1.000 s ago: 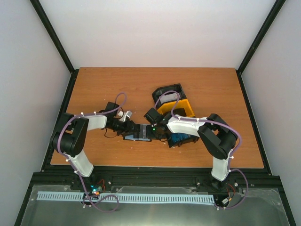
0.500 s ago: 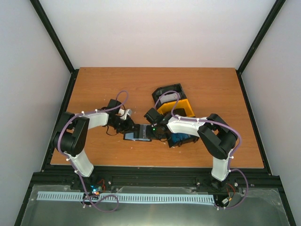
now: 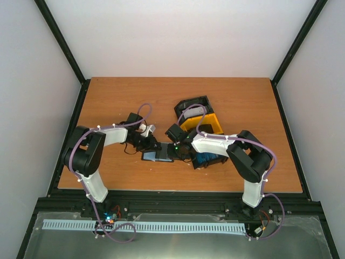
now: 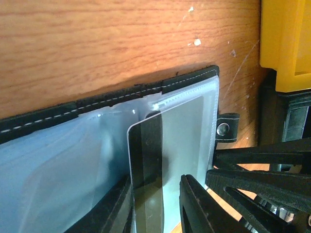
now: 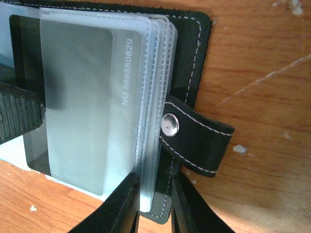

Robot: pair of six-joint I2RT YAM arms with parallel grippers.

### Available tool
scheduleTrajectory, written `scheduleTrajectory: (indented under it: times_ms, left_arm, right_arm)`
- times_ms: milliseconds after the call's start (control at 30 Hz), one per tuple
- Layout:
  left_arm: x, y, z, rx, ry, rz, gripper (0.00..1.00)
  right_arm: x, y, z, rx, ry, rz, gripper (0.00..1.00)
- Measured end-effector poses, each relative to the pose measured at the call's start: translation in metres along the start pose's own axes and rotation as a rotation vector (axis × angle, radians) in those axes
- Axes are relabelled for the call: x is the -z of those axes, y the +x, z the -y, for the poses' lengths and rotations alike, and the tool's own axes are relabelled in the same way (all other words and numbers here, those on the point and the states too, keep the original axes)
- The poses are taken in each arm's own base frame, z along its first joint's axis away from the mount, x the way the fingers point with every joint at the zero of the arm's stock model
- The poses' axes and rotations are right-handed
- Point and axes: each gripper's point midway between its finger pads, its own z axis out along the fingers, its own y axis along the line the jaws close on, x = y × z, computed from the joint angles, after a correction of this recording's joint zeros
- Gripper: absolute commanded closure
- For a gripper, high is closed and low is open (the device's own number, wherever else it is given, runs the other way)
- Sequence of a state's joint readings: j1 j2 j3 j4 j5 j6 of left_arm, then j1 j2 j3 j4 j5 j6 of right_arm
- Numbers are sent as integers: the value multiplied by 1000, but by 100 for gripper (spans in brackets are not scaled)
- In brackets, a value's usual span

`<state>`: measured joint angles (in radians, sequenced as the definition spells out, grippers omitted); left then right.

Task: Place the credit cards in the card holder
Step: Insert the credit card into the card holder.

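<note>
The open card holder (image 3: 157,156) lies on the table (image 3: 108,97) at the overhead frame's centre, right claw (image 5: 154,187) clamped on its lower edge beside the clasp tab (image 5: 197,138), left claw (image 4: 155,187) part open over a grey card (image 4: 175,136) partly inside a clear pocket (image 4: 208,111)

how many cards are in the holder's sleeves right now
1: a card partway into the top clear sleeve of the card holder. More may hide behind the other sleeves.
</note>
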<state>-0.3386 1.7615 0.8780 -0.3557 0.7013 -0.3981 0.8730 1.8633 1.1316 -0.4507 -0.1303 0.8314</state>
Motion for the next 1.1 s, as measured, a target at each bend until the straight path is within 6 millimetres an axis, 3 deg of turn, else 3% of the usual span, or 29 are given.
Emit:
scheduleTrajectory:
  times_ms: [500, 667, 800, 1100]
  left_arm:
    - [-8, 1, 10, -16, 12, -18, 68]
    - [-8, 3, 16, -15, 21, -23, 59]
    - [-3, 8, 24, -24, 14, -25, 50]
    - [12, 7, 23, -37, -55, 20, 50]
  right_arm:
    - [1, -1, 2, -30, -21, 33, 82]
    - [5, -2, 6, -43, -13, 57, 82]
    - [14, -6, 8, -47, -13, 91, 82]
    - [23, -12, 6, -48, -26, 119, 82]
